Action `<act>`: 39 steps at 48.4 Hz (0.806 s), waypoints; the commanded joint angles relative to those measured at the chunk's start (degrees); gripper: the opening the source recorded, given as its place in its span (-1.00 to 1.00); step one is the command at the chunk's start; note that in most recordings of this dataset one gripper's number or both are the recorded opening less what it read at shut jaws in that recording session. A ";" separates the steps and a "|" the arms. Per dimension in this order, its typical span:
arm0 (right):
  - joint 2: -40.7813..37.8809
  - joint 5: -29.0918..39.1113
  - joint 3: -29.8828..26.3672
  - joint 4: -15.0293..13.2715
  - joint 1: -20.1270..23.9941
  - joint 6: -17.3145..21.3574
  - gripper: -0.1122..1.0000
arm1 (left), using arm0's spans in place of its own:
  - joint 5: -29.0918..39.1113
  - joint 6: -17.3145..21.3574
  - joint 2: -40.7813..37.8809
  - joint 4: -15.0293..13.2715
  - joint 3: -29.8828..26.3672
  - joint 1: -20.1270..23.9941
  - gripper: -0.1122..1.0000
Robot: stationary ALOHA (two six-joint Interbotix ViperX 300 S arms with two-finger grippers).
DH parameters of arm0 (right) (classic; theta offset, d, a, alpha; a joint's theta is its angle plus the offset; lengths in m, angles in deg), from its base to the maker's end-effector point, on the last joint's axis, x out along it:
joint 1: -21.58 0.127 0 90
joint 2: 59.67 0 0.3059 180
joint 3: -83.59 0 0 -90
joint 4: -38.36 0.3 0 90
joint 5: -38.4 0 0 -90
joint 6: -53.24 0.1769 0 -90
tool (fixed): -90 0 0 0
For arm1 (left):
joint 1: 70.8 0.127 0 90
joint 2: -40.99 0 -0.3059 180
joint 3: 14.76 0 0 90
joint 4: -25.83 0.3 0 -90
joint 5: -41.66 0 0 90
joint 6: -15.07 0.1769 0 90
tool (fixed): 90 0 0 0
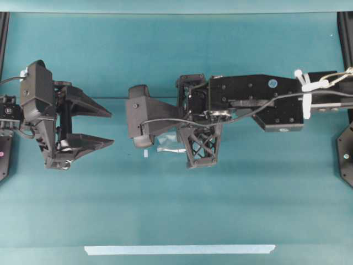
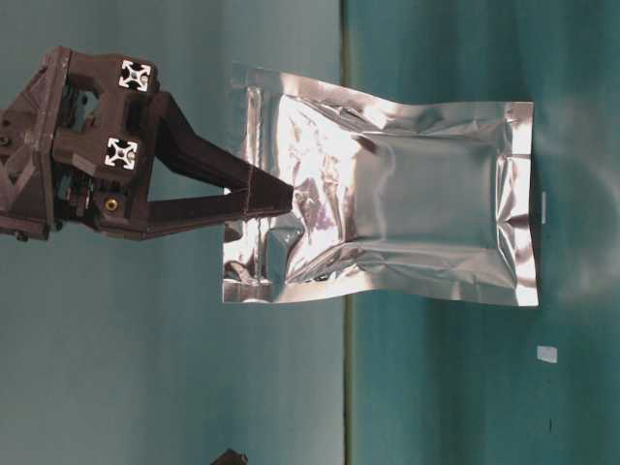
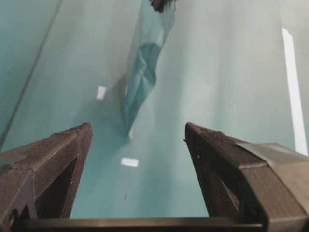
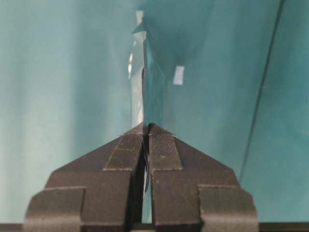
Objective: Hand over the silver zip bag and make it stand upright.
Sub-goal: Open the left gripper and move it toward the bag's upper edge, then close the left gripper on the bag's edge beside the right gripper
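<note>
Right wrist view first, since that's where the action is: your right gripper [image 4: 146, 126] has its two fingers pinched flat together on the edge of the silver zip bag [image 4: 145, 72], and you see the bag edge-on, running away from the fingertips as a thin crinkled sliver over the teal worktop [image 4: 58, 96]. A tiny white scrap [image 4: 178, 75] lies on the worktop just beside it.

From the table-level camera you get the flat face of the bag [image 2: 407, 203] — shiny foil, darker centre, with the right gripper [image 2: 281, 194] clamped on one short end. That picture is turned sideways, so I can't tell from it alone whether the other end touches the worktop.

Left wrist view: your left gripper [image 3: 137, 133] stands wide, nothing between the fingers. The bag [image 3: 142, 72] sits well ahead of it, seen edge-on, and the lower corner looks to meet the worktop, though it's hard to be sure.

Overhead, the left gripper [image 1: 110, 128] is near the left edge of the worktop, pointing toward the middle — the right arm [image 1: 253, 102] reaches in from the right edge and covers most of the bag [image 1: 168, 141]. A pale tape strip [image 1: 179, 249] runs along the near edge.
</note>
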 commanded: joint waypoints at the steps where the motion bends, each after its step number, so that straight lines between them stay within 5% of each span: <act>1: 0.62 -0.18 -0.88 0.00 0.26 1.32 -0.78 | -0.62 -0.09 0.18 0.09 -0.70 0.09 0.76; 39: 0.53 0.18 -0.97 0.09 1.05 2.20 -0.78 | -20.21 -0.18 -20.65 0.09 -2.99 -2.37 0.88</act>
